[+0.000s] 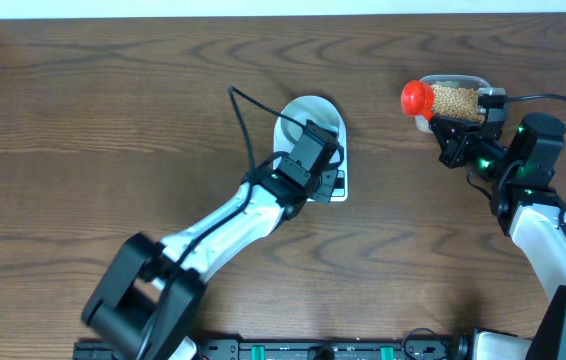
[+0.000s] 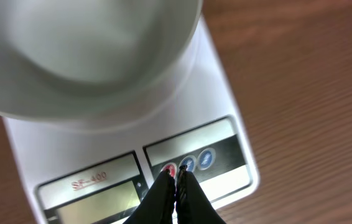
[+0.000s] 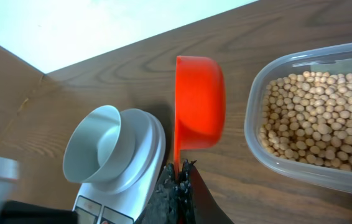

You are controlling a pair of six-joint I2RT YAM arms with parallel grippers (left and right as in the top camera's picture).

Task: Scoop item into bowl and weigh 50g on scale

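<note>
The pale bowl (image 1: 298, 125) stands empty on the white scale (image 1: 339, 192). My left gripper (image 1: 329, 180) is shut, and its fingertips (image 2: 169, 173) hover over the red button of the scale (image 2: 226, 93) just below the bowl (image 2: 83, 56). My right gripper (image 3: 181, 167) is shut on the thin handle of an orange-red scoop (image 3: 198, 102). The scoop is empty, tipped on its side, and hangs between the scale (image 3: 154, 146) and the clear tub (image 3: 257, 134). Tan beans (image 3: 316, 115) fill that tub. In the overhead view the scoop (image 1: 416, 96) sits at the left end of the tub (image 1: 455, 100).
The dark wooden table (image 1: 113, 120) runs to a pale wall at the back. A black cable (image 1: 248, 115) loops over the left arm beside the scale. The right arm (image 1: 533, 170) reaches in from the lower right.
</note>
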